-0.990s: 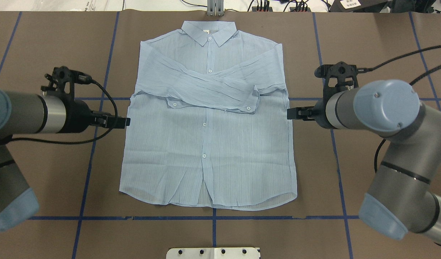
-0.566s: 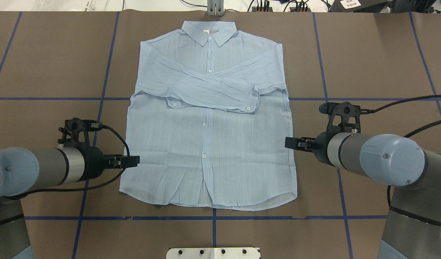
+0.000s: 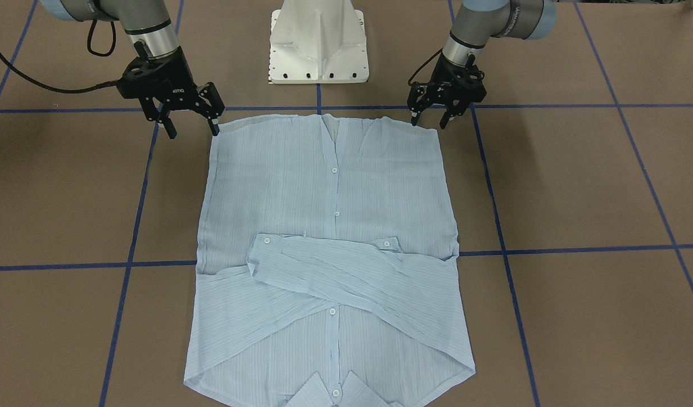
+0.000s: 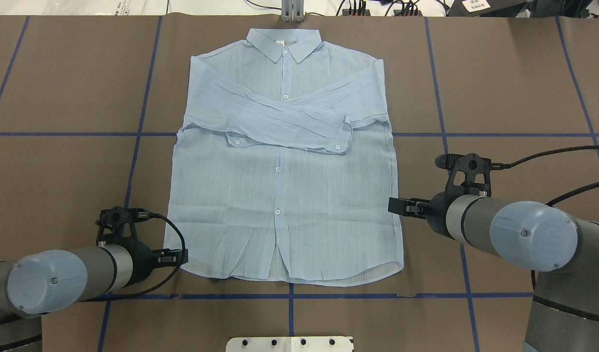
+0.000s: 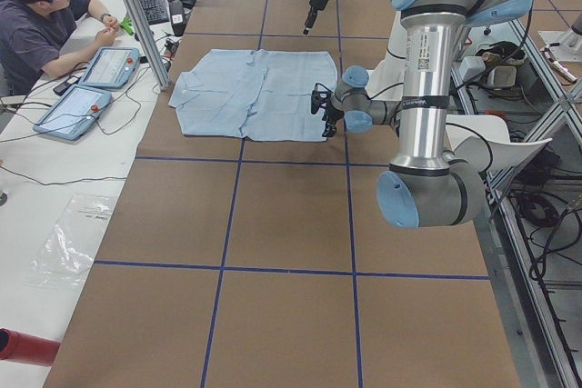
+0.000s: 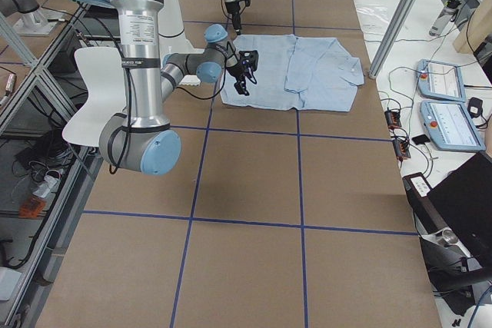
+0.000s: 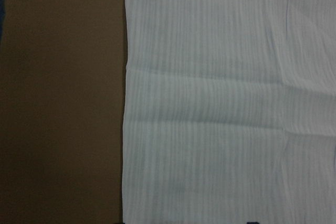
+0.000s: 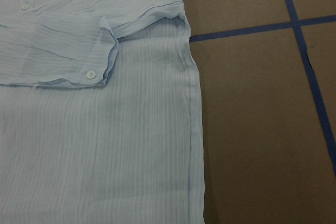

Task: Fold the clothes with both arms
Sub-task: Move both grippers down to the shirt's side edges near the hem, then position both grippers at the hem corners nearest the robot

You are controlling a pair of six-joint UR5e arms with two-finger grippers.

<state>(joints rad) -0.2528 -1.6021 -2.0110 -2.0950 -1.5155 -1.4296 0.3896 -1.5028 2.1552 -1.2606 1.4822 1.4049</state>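
Note:
The clothes are one pale-blue striped shirt [image 4: 280,205] lying flat and face up on the brown table, collar [image 4: 283,41] at the far edge, both sleeves [image 4: 280,122] crossed over the chest. My left gripper [image 4: 180,256] hovers open at the shirt's near-left hem corner; the front-facing view shows this left gripper [image 3: 429,120] with fingers spread and nothing between them. My right gripper [image 4: 395,205] stands open just outside the shirt's right side seam, above the hem, and in the front-facing view this right gripper [image 3: 193,131] is empty too. Both wrist views show the cloth's edge beside bare table.
The white pedestal base [image 3: 318,45] stands at the table's near edge behind the hem. Blue tape lines [image 4: 289,296] grid the brown table cover. A seated person [image 5: 41,15] with two tablets [image 5: 91,88] is at the far side. Power strips and cables [image 4: 358,7] lie beyond the collar.
Both arms slid along the shirt's sides toward the hem. The left gripper went from mid-side to the hem corner; the right one stopped lower on the right seam. The shirt did not move.

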